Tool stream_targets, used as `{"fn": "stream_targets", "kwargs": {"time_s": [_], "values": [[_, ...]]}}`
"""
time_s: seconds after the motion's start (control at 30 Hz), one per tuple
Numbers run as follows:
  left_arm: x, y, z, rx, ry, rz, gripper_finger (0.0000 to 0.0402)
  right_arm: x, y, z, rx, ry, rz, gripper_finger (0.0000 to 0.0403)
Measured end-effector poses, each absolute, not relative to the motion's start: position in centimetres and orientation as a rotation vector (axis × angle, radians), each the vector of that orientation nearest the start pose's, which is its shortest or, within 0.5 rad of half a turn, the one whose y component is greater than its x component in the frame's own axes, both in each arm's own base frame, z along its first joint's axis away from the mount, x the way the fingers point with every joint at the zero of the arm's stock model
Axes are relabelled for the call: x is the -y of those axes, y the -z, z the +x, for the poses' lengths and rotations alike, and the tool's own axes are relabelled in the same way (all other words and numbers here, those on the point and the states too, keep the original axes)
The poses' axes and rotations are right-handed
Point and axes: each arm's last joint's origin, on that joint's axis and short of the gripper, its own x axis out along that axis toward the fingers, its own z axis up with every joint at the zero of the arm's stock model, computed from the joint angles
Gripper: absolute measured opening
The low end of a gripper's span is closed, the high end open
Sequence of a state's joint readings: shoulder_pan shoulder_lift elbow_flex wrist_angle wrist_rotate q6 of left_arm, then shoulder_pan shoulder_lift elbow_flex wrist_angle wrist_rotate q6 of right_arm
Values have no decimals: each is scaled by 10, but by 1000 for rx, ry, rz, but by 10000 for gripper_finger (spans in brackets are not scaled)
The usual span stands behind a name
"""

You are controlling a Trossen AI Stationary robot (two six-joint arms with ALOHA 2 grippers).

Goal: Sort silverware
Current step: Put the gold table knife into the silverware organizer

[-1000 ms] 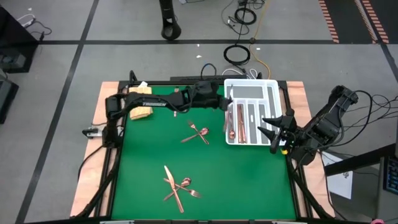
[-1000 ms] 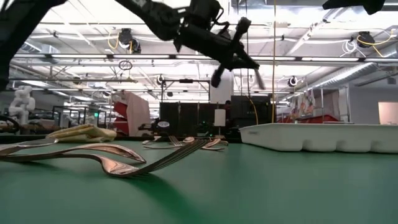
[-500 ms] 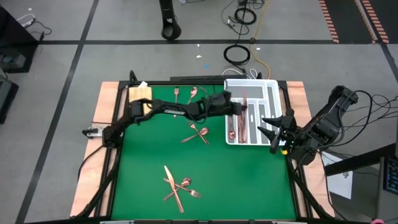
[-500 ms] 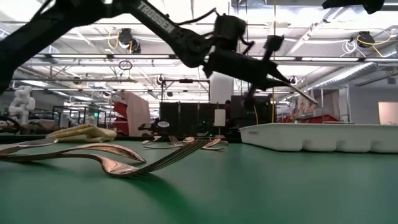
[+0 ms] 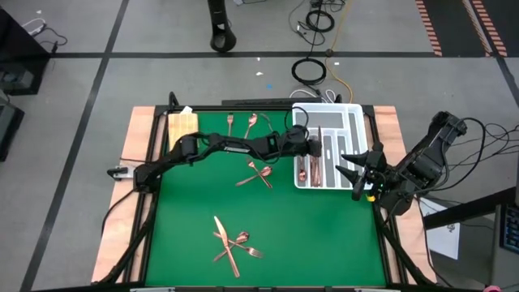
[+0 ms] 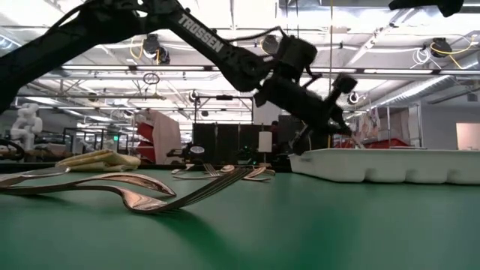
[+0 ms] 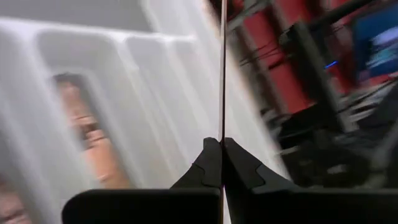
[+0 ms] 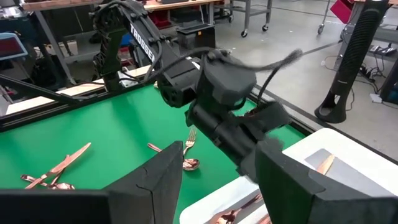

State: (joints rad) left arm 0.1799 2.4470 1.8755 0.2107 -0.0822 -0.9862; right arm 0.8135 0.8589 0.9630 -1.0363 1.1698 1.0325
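Observation:
My left gripper (image 5: 320, 148) reaches from the table's left over the white divided tray (image 5: 358, 110) and is shut on a slim piece of silverware (image 7: 222, 68), which shows edge-on as a thin line; what kind it is I cannot tell. Copper pieces (image 5: 302, 166) lie in the tray's left compartment. More silverware lies flat on the green mat: a crossed pair (image 5: 258, 173), a group near the front (image 5: 231, 241), and some at the far edge (image 5: 243, 122). At the table's right edge my right gripper (image 8: 221, 180) waits open, holding nothing. My left gripper pinches the slim piece (image 7: 222, 135) partway along its length between its two fingertips (image 7: 239, 163). The fingers come from the table's left, slanting a little downward. The piece runs crosswise to the fingers, lifted clear above the tray's compartments.
A tan woven cloth (image 5: 182, 123) lies at the mat's far left corner. In the low view a fork (image 6: 150, 196) lies close in front and the tray's wall (image 6: 390, 165) stands at the right. Black frame bars edge the mat.
My left gripper has travelled toward the table's right edge, from beside the tray to over it, and has sunk closer to it, staying shut on the slim piece. The arm has stretched out across the mat.

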Motion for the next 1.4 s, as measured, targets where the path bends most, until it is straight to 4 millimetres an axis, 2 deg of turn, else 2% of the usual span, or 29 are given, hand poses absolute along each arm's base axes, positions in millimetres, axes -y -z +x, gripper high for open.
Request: {"fn": "stream_targets", "kwargs": {"time_s": [0.1, 0.73, 1.17, 1.4], "values": [[-102, -149, 541, -238, -440, -995, 0, -78, -325, 110, -276, 527, 217, 187], [-100, -148, 540, -283, -438, -982, 17, -78, -325, 110, -276, 527, 209, 187], [-116, -147, 537, -291, -432, -994, 97, -78, -325, 110, -279, 526, 204, 187], [-126, -147, 534, -327, -353, -983, 112, -78, -325, 110, -296, 513, 200, 187]]}}
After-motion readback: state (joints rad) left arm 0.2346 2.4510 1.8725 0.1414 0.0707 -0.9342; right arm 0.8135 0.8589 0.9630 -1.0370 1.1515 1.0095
